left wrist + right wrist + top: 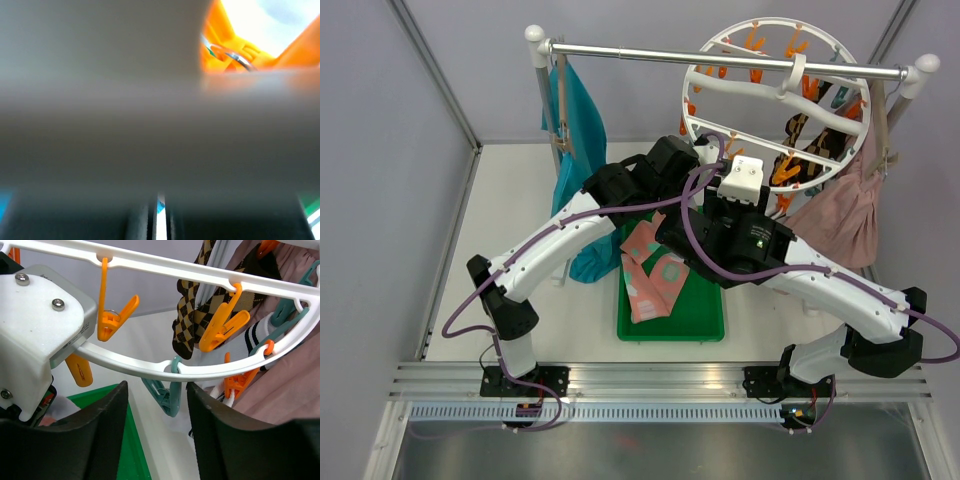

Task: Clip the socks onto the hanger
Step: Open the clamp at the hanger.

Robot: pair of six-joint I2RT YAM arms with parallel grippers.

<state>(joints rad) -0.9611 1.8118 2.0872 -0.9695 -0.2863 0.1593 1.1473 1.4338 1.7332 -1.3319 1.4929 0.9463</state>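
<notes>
The main risk is that the right fingers (90, 435), which stand apart on either side of a teal clip (165, 395) and grasp nothing, meet that clip badly. It hangs loose by a small loop from the lower rim of the hanger (215, 374) and sits nearer 1 finger than the other, so a squeeze could push it sideways or twist it round instead of pressing its handles, and it would not open. A 2nd risk is the hanger itself: it hangs from the rail (650, 52) and can swing, so it depends on the left fingers (115, 222). These are clenched, seemingly on the rim beside an orange clip (235, 45), though that wrist view is too blurred to show the contact, and a slip there would let the ring swing away. A 3rd risk is that neither arm carries a sock, so an opened clip would have nothing to take; the pink socks (655, 270) lie in the green tray (703, 315) on the tabletop (510, 200) below. An upward push could also jostle the argyle sock (192, 315) and striped sock (260, 335) already pinned on the far side. The hanger is a round white plastic ring with crossbars, tilted rather than level, at the right end of the rail beside a pink skirt (840, 215), with orange and teal clips dangling, several of them vacant
</notes>
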